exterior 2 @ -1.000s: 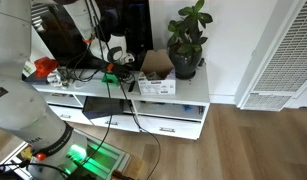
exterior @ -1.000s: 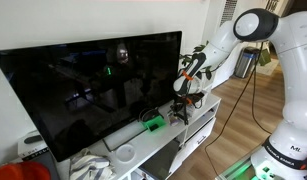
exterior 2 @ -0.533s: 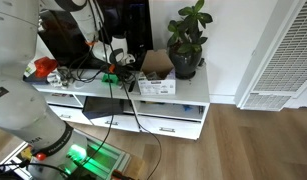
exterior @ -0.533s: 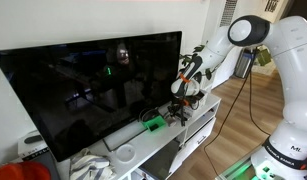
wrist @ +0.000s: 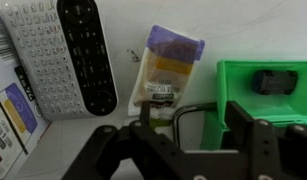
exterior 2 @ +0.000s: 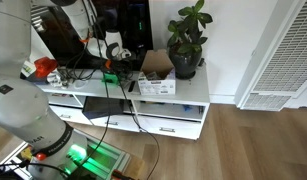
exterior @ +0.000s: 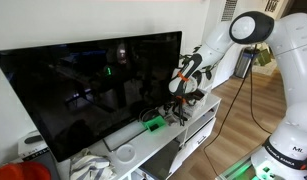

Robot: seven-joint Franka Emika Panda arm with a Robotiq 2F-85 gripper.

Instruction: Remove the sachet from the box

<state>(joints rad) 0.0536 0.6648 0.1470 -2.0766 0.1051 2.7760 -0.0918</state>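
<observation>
Above the surface (wrist: pixel 253 30), the pincer (wrist: pixel 190 120) has risen slightly, jaws spread and empty; the sachet (wrist: pixel 171 62) lies outside the box (exterior 2: pixel 156 63), so removal looks done.

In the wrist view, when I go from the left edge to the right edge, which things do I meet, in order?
Printed package at the edge → pale keypad → black remote → sachet → bright green object, which holds a small black part.

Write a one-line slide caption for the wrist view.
Open gripper over a purple-topped sachet lying between a black remote and a green container.
</observation>
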